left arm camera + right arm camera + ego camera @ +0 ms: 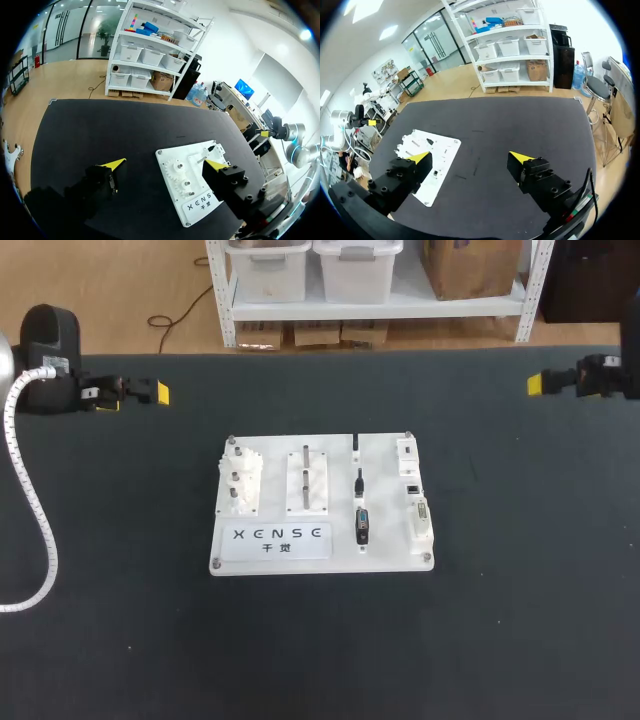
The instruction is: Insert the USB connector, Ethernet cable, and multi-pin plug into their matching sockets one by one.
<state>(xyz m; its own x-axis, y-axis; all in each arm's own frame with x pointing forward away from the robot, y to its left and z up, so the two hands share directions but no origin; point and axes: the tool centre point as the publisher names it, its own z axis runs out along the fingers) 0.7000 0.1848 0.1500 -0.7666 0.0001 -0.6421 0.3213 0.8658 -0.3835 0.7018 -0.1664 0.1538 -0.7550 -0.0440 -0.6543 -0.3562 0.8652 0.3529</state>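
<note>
Right, nothing plugged in yet by the look of it: the left pincer (166, 163) is spread wide and empty, and the right pincer (470, 157) gapes too, holding nothing. Ahead of both, well apart from either, sits the white board (385, 558). Its three dark plugs (358, 481) are lined up with the sockets (420, 515) just beside them. First job, I'd say: reach in and pinch one plug. The table (500, 640) runs wide around the board, so both approaches look open.
</note>
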